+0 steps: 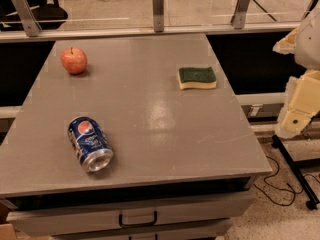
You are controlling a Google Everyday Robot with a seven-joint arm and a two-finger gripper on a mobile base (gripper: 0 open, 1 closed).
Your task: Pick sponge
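While the gripper [299,109], blocky cream plastic, hangs right of the sponge [197,77] past the table [150,114] edge, it's wide open. Sponge is rectangular, rough dark-green top over pale yellow foam, lying flat on the smooth grey top. Round red apple [74,60] is well left of it, and a metal Pepsi can [90,144] lies on its side to the near left.

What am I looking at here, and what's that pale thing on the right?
One camera looks down on a grey table with drawers. The pale shape at the right edge is a robot's arm; its pincer hangs beside the table, touching nothing. On the table lie a red apple far left, a blue soda can on its side near left, and a green-topped yellow sponge far right. None is held.
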